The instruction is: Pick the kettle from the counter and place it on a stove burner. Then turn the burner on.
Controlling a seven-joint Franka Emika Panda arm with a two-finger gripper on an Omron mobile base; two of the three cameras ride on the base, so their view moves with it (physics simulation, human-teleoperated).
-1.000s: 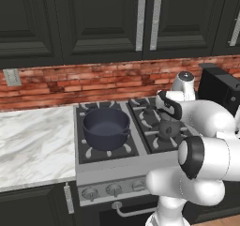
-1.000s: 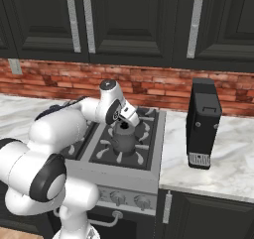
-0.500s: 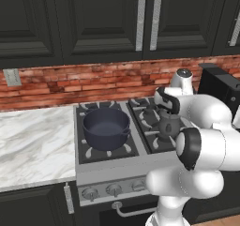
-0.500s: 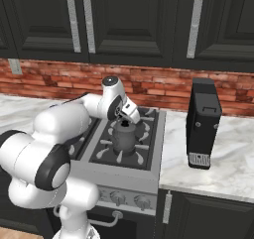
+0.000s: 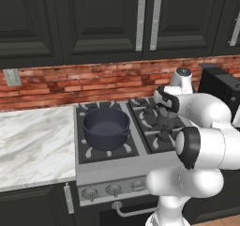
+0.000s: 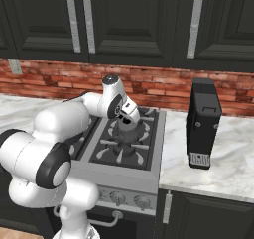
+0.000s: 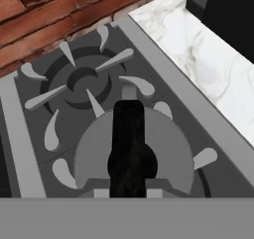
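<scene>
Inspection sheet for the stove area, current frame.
Surface: steel stove between stretches of white marble counter.
Job's things: kettle held in the air over the right stove burners, upright as far as can be seen.
Clutter: dark-blue pot on the front left burner; black appliance on the counter to the right.
Claw: claw shut on the kettle's handle.
Cables: nothing seen.
Surroundings: brick backsplash, dark cabinets above, knobs on the stove front.
</scene>
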